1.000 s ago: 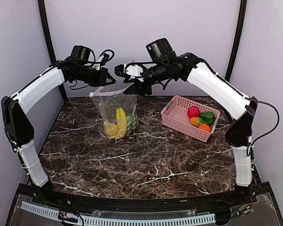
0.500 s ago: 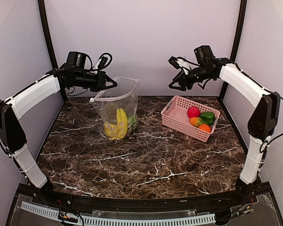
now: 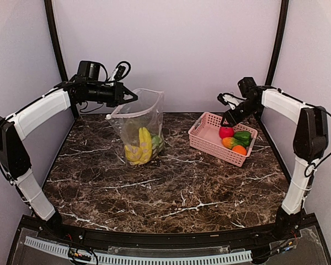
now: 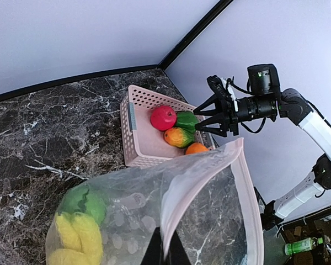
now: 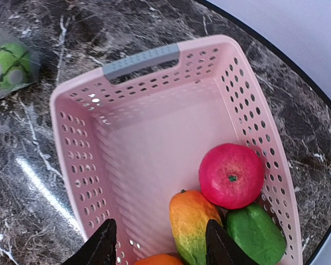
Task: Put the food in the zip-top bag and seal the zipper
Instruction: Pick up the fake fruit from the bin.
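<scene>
Near the table's [image 3: 182, 187] far edge, the zip-top bag [image 3: 139, 118] was pinched by the left pincer [image 3: 131, 99]; the right pincer [image 5: 160, 243] was held spread.

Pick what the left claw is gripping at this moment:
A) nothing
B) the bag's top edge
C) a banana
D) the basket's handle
B: the left claw is pinched shut on the bag at its pink top strip, and the bag hangs from it with its mouth open.
</scene>
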